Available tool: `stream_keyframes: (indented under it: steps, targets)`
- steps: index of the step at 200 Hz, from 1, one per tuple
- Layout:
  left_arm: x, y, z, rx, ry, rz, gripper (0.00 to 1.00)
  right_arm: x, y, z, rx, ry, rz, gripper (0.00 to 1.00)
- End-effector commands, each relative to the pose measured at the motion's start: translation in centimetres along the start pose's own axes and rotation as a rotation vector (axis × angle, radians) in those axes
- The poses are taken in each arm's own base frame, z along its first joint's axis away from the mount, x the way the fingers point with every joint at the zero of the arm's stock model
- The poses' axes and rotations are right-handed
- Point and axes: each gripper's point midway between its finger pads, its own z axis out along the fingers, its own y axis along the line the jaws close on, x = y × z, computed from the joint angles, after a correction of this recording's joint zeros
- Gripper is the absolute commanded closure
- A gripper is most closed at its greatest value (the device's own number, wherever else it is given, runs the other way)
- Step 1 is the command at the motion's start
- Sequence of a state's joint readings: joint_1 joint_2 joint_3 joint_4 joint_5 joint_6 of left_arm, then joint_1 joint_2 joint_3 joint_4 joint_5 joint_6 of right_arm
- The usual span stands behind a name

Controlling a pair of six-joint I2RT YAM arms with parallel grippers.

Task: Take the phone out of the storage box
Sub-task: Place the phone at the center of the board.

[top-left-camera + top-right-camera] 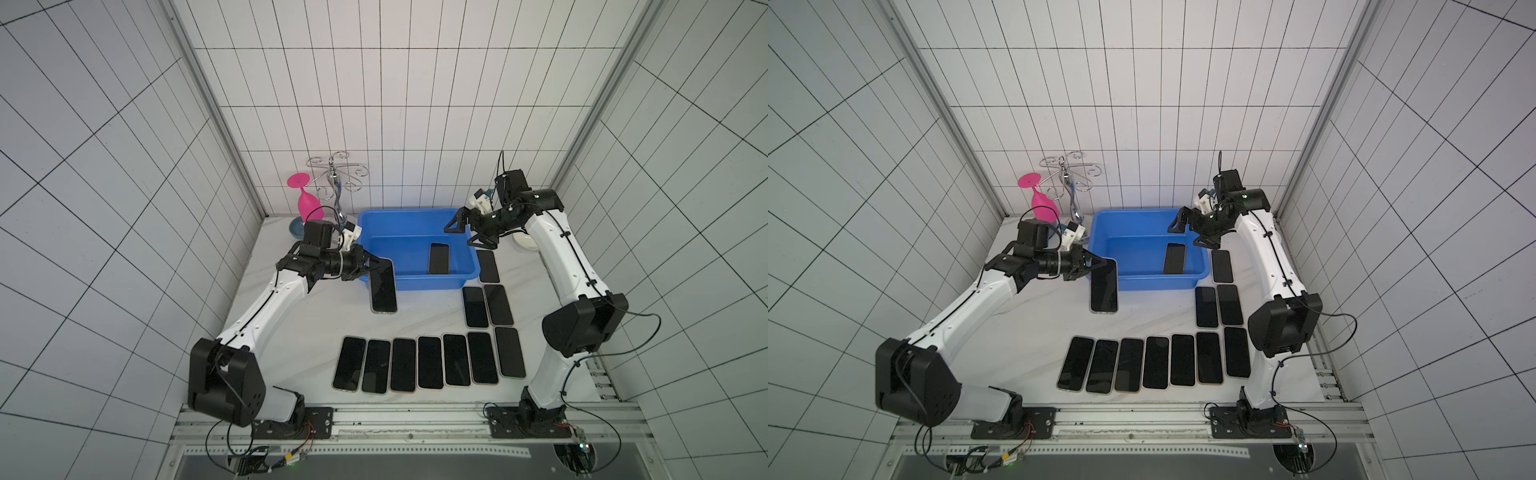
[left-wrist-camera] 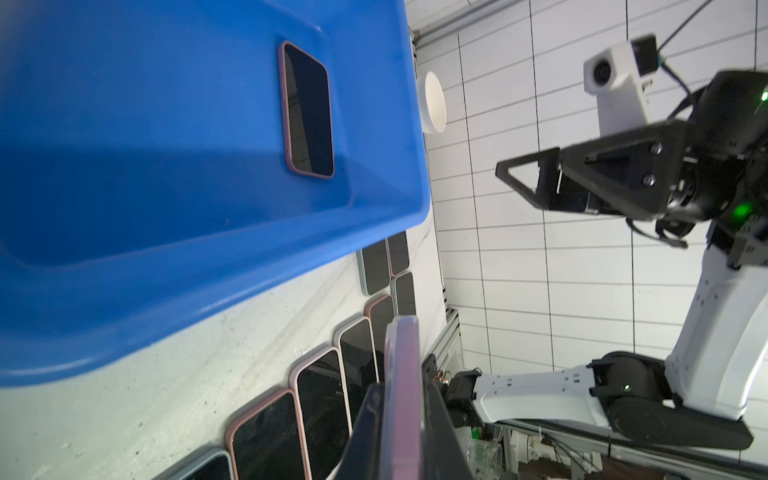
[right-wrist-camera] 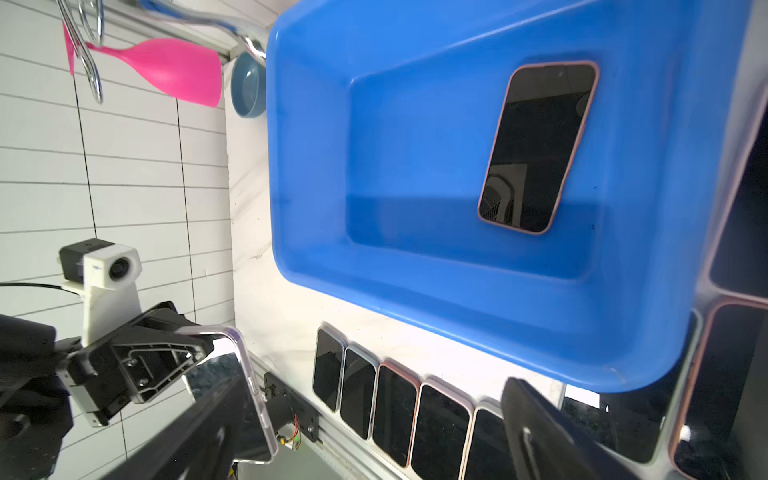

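One phone (image 1: 439, 258) lies flat, screen up, on the floor of the box (image 1: 415, 216), near its right wall. The left gripper (image 1: 376, 266) pinches a second phone (image 1: 384, 295) by its top end, outside the box at the front left corner; whether its lower end touches the counter (image 1: 291, 324) cannot be told. The right gripper (image 1: 457, 236) is spread wide and holds nothing, over the box's right rim. Ten more phones lie on the counter:

- seven in a front row (image 1: 430, 362)
- a pair (image 1: 475, 306) behind its right end
- a single (image 1: 488, 266) beside the box

Near the back stand one pink glass (image 1: 306, 203), one rack (image 1: 334, 183), one dish (image 1: 297, 227) and one bowl (image 1: 524, 241).
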State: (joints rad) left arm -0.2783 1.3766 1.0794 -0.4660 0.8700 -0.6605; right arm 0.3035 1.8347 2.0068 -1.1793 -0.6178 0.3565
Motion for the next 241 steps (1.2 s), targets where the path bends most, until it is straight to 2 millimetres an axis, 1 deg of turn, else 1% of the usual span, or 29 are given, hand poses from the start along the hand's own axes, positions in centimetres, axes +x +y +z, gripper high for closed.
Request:
stream_keyframes:
  steps: [1, 28, 51, 65, 86, 108, 131, 144, 191, 206, 241]
  targets:
    - [1.3, 2.3, 1.9, -0.011, -0.005, 0.025, 1.00, 1.3, -0.1, 0.8, -0.020, 0.030, -0.003, 0.01]
    - [1.2, 2.9, 5.4, -0.033, -0.049, 0.030, 1.00, 2.1, -0.1, 0.9, -0.036, 0.044, -0.011, 0.01]
    - [1.7, 2.4, 9.4, -0.048, -0.014, 0.062, 1.00, 3.2, 0.2, 0.5, -0.053, 0.061, -0.016, 0.01]
    - [2.0, 2.5, 11.7, -0.051, 0.008, 0.064, 1.00, 3.9, -0.2, 0.2, -0.045, 0.056, -0.014, 0.01]
    - [1.8, 3.1, 14.2, -0.064, 0.004, 0.056, 1.00, 5.1, -0.7, -0.2, -0.042, 0.062, -0.003, 0.01]
    - [0.7, 3.0, 15.8, -0.056, -0.012, 0.049, 1.00, 6.3, -0.8, -0.7, -0.046, 0.059, -0.004, 0.01]
    - [0.1, 2.4, 17.6, -0.041, -0.007, 0.055, 1.00, 7.2, -1.7, -0.9, -0.036, 0.064, 0.005, 0.01]
    - [0.3, 2.2, 18.7, -0.035, 0.004, 0.061, 1.00, 7.6, -2.1, -1.2, -0.037, 0.063, 0.013, 0.01]
    - [0.6, 2.5, 21.9, -0.004, 0.019, 0.045, 1.00, 8.3, -3.1, -2.2, -0.037, 0.068, 0.026, 0.01]
    - [0.9, 2.5, 22.6, 0.000, 0.027, 0.049, 1.00, 8.4, -3.3, -2.4, -0.036, 0.068, 0.027, 0.01]
    - [1.6, 3.6, 23.9, 0.005, 0.038, 0.032, 1.00, 8.8, -3.7, -2.5, -0.041, 0.072, 0.034, 0.01]
